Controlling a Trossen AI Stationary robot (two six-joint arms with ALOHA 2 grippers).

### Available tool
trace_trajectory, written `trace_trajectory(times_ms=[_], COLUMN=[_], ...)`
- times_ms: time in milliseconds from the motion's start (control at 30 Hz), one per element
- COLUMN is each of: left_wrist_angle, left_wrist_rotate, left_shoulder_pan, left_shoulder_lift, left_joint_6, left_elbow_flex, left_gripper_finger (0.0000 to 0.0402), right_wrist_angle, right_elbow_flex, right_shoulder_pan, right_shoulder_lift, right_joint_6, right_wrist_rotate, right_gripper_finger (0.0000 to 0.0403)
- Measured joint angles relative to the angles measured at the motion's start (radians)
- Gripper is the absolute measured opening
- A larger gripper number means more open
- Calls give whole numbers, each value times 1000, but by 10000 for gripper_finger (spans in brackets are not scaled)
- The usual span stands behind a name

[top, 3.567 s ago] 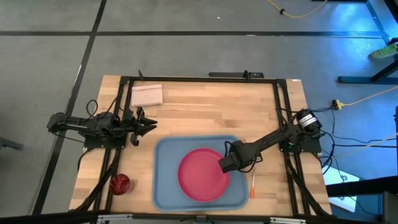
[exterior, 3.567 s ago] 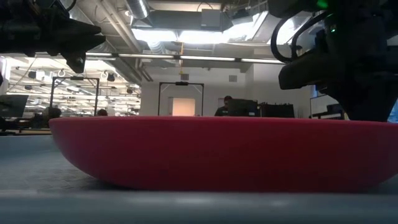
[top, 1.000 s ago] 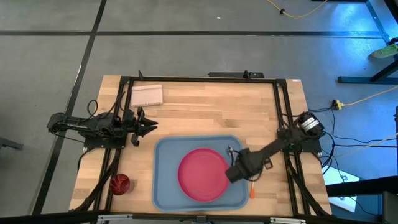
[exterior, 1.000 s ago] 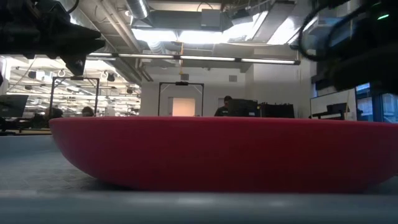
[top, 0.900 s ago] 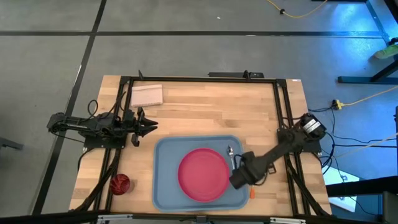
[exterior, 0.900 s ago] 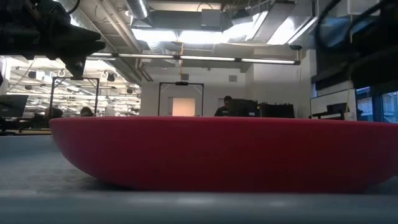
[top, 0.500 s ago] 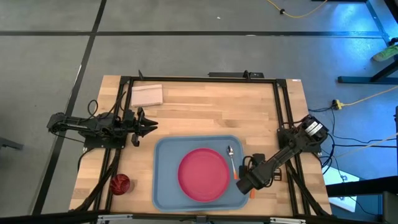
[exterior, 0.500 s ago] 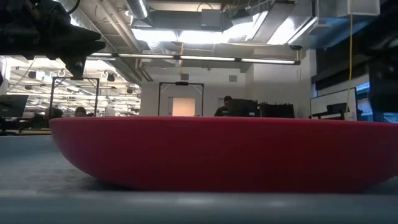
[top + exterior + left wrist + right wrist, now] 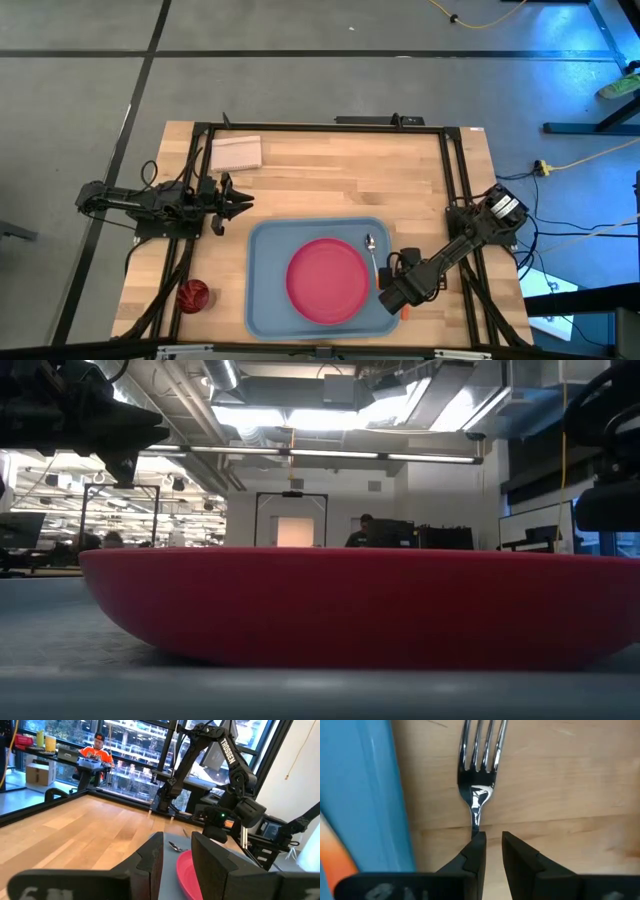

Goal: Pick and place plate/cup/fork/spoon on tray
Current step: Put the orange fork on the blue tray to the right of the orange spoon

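Observation:
The pink-red plate (image 9: 326,279) lies in the middle of the light-blue tray (image 9: 262,300). The spoon (image 9: 373,258) lies on the tray to the plate's right. The fork (image 9: 477,767) lies on the wood beside the tray's right rim (image 9: 370,795); its orange handle end (image 9: 404,311) shows past my right gripper. My right gripper (image 9: 490,845) hovers over the fork's neck, fingers a narrow gap apart, the handle hidden under it. The dark red cup (image 9: 192,294) stands on the table near the front left. My left gripper (image 9: 240,203) is open and empty, left of the tray's far corner.
A pale pad (image 9: 236,152) lies at the table's far left. The black frame rails (image 9: 452,180) run along the table's sides. The plate (image 9: 360,605) fills the low view. Bare wood lies beyond the tray's far rim.
My right gripper has moved from over the spoon's handle toward the table's near right, off the tray and over the fork beside the rim. The spoon stays lying on the tray, now in full view.

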Motion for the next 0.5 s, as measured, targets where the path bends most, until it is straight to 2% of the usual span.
trace_trajectory(times_ms=[367, 500], left_wrist_angle=[0, 0], left_wrist_rotate=[0, 0], left_shoulder_pan=[0, 0], left_shoulder_lift=[0, 0], left_joint_6=[0, 0], left_elbow_flex=[0, 0], left_gripper_finger=[94, 94], right_wrist_angle=[-27, -22], right_elbow_flex=[0, 2], right_shoulder_pan=[-6, -6], right_shoulder_lift=[-10, -29], right_joint_6=[-12, -22], right_wrist_rotate=[14, 60], right_gripper_finger=[67, 67])
